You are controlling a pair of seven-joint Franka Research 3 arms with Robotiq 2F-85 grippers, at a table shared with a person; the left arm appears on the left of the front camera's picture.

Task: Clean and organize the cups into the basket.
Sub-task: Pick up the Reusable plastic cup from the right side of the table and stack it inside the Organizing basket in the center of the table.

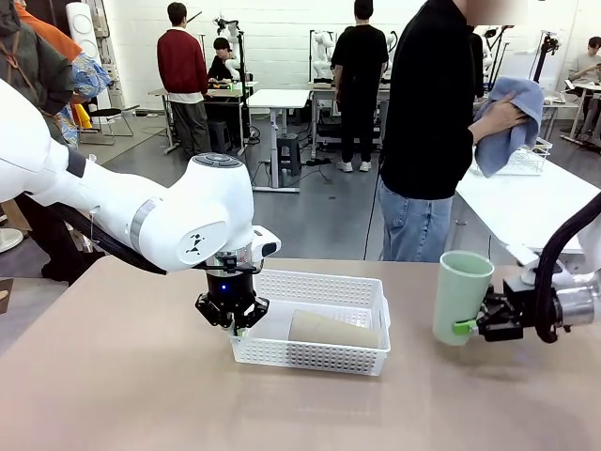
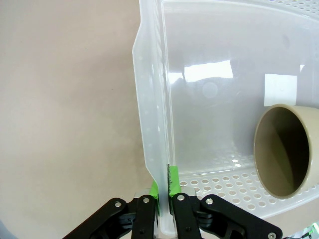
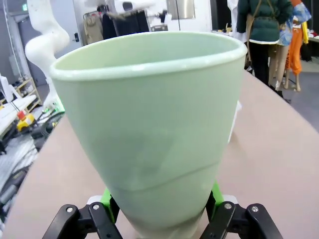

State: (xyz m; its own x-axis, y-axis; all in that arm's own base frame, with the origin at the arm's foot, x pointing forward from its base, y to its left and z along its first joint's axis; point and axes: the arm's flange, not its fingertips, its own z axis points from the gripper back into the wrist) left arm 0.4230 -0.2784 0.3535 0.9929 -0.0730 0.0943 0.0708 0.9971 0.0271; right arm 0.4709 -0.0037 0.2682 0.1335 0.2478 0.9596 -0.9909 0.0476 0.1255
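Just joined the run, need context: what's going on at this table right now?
The left gripper is clamped on the left end wall of the white basket, where one tan cup lies on its side. The right gripper holds the mint green cup upright near its base, to the right of the basket, not yet in it. The person at the far side holds a blue-grey cloth.
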